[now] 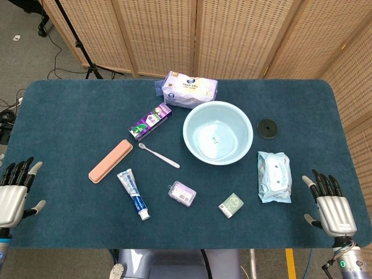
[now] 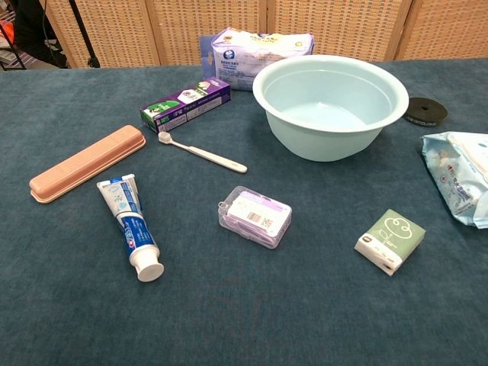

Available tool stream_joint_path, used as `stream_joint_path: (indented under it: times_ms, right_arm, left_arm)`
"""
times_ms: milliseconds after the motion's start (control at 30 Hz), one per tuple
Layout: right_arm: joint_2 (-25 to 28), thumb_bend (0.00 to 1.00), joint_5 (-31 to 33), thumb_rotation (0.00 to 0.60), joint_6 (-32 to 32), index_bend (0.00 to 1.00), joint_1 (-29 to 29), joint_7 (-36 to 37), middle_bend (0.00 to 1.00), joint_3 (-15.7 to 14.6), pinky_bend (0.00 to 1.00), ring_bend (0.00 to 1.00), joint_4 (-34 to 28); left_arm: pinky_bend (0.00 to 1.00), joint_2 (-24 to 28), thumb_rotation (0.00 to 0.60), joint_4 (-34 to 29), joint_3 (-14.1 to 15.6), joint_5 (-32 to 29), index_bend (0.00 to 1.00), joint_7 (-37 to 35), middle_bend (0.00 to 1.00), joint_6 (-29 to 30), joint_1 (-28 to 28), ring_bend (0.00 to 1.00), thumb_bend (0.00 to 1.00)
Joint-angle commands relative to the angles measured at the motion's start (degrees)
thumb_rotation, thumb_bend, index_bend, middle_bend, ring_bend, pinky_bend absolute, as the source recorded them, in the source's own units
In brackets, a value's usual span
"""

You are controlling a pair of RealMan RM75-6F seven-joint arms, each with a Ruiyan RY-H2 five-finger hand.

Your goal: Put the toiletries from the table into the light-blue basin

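The light-blue basin [image 1: 244,129] [image 2: 389,84] stands empty right of centre. Around it lie a purple toothpaste box [image 1: 150,121] [image 2: 186,104], a pink toothbrush case [image 1: 110,160] [image 2: 86,162], a white toothbrush [image 1: 158,155] [image 2: 202,152], a blue toothpaste tube [image 1: 133,193] [image 2: 131,227], a clear floss box [image 1: 182,193] [image 2: 255,216], a small green packet [image 1: 231,204] [image 2: 390,240], a wipes pack [image 1: 274,176] [image 2: 460,178] and a tissue pack [image 1: 189,89] [image 2: 259,47]. My left hand [image 1: 13,194] and right hand [image 1: 331,204] hover empty at the near corners, fingers spread; the chest view shows neither.
A black round disc [image 1: 267,128] [image 2: 425,110] lies right of the basin. Wicker screens [image 1: 232,35] stand behind the blue table [image 1: 70,110], and a tripod leg [image 1: 78,40] with cables shows at the back left.
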Motion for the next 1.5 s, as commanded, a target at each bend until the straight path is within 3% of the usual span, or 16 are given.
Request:
stream_joint_path:
  times_ms: [33, 500, 733, 900, 1067, 1500]
  right_arm:
    - [0.13, 0.16, -0.31, 0.6, 0.17, 0.12, -0.07, 0.1, 0.0, -0.11, 0.0, 0.0, -0.21]
    - [0.07, 0.16, -1.29, 0.6, -0.36, 0.12, 0.06, -0.03, 0.0, -0.82, 0.0, 0.0, -0.89]
    - [0.11, 0.16, -2.26, 0.6, -0.07, 0.12, 0.0, 0.35, 0.0, -1.16, 0.0, 0.0, -1.3]
    - [0.23, 0.16, -2.48, 0.6, -0.2, 0.12, 0.02, 0.64, 0.0, -1.33, 0.0, 0.0, -1.46]
    - [0.26, 0.16, -2.89, 0.6, -0.36, 0.12, 0.09, 1.07, 0.0, -1.54, 0.0, 0.0, -1.64]
    - [1.42, 0.16, -1.98, 0.6, -0.41, 0.12, 0.02, 4.72, 0.0, -1.03, 0.0, 0.0, -1.74]
  left_arm:
    - [0.0, -0.01, 0.6, -0.33, 0.19, 0.18, 0.0, 0.45, 0.0, 0.01, 0.05, 0.0, 0.18]
    - [0.0, 0.88, 0.6, -3.75, -0.02, -1.06, 0.0, 6.7, 0.0, -4.33, -2.48, 0.0, 0.18]
    - [0.0, 6.2, 0.6, -13.05, -1.39, -5.85, 0.03, 14.01, 0.0, -14.1, -8.34, 0.0, 0.18]
    - [0.0, 7.07, 0.6, -16.29, -2.76, -11.74, 0.04, 18.75, 0.0, -20.85, -13.05, 0.0, 0.18]
    - [0.0, 5.16, 0.6, -16.84, -3.93, -18.27, 0.04, 24.65, 0.0, -27.47, -19.2, 0.0, 0.18]
    - [0.0, -8.71, 0.6, -12.33, -2.08, -26.62, 0.04, 36.86, 0.0, -30.5, -28.72, 0.0, 0.17]
